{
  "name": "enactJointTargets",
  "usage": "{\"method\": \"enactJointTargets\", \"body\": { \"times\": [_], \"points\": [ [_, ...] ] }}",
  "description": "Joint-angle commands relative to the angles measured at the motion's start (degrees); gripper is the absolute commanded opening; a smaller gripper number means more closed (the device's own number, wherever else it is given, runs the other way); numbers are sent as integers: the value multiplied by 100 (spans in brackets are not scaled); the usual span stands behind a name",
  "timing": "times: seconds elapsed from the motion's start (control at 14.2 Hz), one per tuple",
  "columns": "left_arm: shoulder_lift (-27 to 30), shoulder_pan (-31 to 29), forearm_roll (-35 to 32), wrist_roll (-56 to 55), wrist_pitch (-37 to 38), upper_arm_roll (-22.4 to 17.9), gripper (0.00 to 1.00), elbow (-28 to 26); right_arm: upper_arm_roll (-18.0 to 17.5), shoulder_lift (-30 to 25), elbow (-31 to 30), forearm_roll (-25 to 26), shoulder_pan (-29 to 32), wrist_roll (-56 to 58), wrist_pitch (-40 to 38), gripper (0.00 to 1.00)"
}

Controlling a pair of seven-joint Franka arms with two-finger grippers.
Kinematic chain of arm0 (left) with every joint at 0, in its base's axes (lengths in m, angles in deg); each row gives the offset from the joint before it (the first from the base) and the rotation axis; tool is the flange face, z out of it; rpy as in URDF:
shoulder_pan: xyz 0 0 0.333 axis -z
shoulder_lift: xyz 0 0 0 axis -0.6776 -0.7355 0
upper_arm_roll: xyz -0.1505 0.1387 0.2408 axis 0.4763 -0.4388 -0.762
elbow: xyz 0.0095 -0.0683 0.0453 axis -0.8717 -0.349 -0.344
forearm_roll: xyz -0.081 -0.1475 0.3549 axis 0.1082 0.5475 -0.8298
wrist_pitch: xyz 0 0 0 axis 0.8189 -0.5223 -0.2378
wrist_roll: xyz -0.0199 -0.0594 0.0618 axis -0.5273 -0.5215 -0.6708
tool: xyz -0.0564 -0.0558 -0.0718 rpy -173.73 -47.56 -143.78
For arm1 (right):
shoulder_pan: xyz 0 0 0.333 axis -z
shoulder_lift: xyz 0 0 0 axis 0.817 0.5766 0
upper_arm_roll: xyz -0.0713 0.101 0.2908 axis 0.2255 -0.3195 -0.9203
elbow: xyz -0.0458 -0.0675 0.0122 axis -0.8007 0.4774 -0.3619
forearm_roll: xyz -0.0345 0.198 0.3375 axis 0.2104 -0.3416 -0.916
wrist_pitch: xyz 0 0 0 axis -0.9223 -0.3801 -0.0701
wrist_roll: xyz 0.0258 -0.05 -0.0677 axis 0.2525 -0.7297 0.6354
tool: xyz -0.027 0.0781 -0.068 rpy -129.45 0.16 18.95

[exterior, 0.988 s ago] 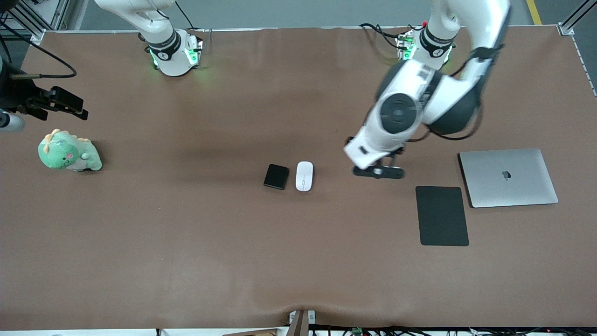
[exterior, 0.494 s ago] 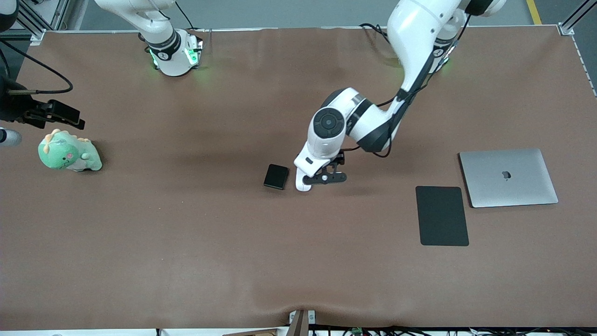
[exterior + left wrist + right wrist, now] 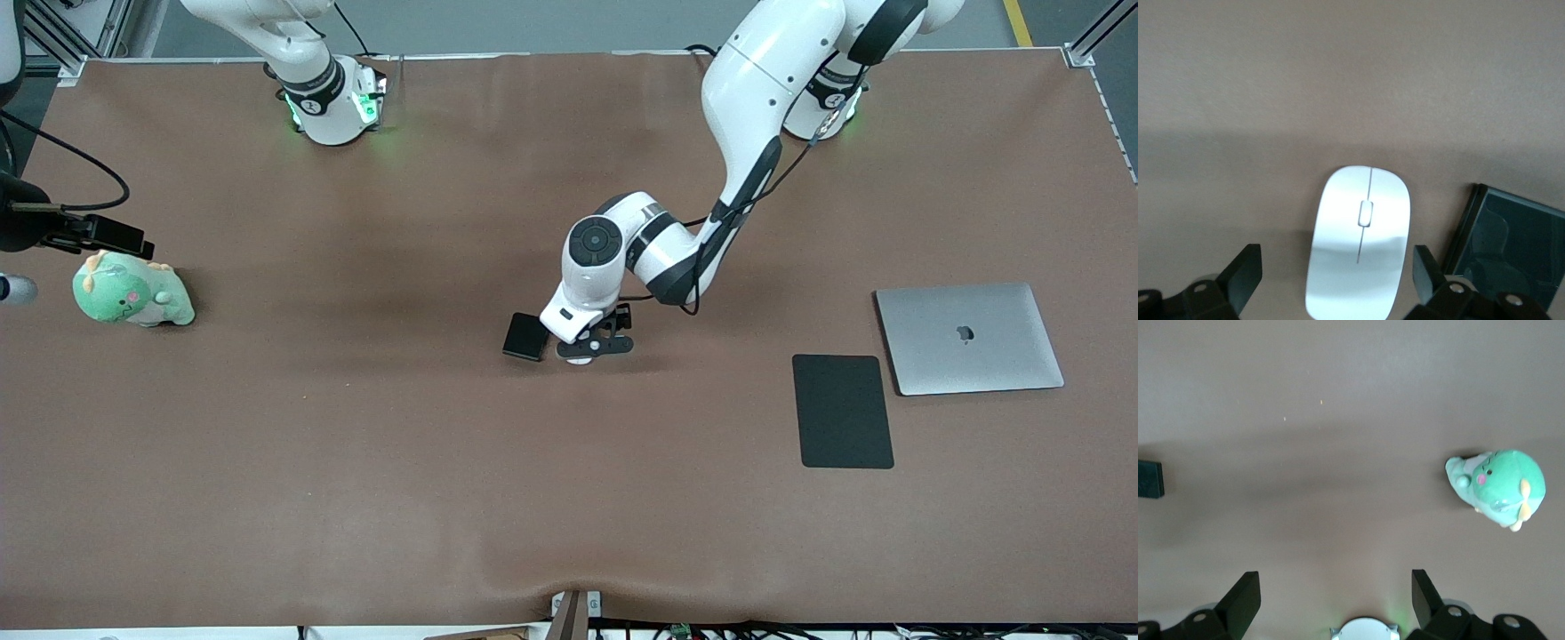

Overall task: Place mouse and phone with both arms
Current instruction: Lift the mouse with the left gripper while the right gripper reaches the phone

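Observation:
The white mouse (image 3: 1360,250) lies on the brown table near its middle, mostly covered by my left hand in the front view, where only a white sliver (image 3: 579,359) shows. My left gripper (image 3: 1336,275) hangs low over it, open, one finger on each side and clear of it. The glossy black phone (image 3: 526,337) lies flat right beside the mouse, toward the right arm's end; it also shows in the left wrist view (image 3: 1508,237). My right gripper (image 3: 1335,593) is open and empty, up in the air (image 3: 98,233) at the right arm's end of the table.
A green plush dinosaur (image 3: 132,292) sits under the right gripper's end of the table. A closed silver laptop (image 3: 969,338) and a flat black mat (image 3: 842,411) lie toward the left arm's end, the mat nearer the front camera.
The left arm has swung from near the laptop across to the mouse, and its open gripper now straddles it. The right gripper has drifted slightly closer to the plush toy.

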Motion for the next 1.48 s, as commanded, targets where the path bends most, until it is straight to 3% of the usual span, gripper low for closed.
{"method": "enactJointTargets", "body": {
  "times": [0.0, 0.28, 0.42, 0.49, 0.64, 0.71, 0.78, 1.06, 1.41],
  "points": [
    [-114, 154, -280, -264, -85, -88, 100, 130, -28, 122, -8, -54, -3, -8, -125, 100],
    [-193, 154, -350, -256, -85, -79, 98, 86, -81, 579, 1, -264, -30, 80, 104, 100],
    [-194, 154, -350, -256, -85, -79, 53, 68, -81, 615, -16, -388, -56, 89, 131, 100],
    [-167, 128, -350, -221, -76, -79, 40, 68, -90, 615, -60, -388, -99, 89, 131, 100],
    [-54, 57, -350, -194, 38, -79, 37, 77, -334, 615, -270, -423, -100, 71, 201, 100],
    [25, -21, -359, -185, 177, -79, 32, 86, -423, 615, -445, -423, -109, 45, 218, 100],
    [183, -144, -359, -159, 379, -79, 19, 95, -546, 606, -621, -449, -126, 19, 358, 100],
    [763, -1117, -307, 919, 1136, -44, 14, 68, -976, 554, -1045, -590, -153, -43, 912, 100],
    [897, -2787, -254, 3115, 1313, 0, 15, 59, -2144, 588, -1729, -590, -170, -1420, 2053, 100]
  ]
}}
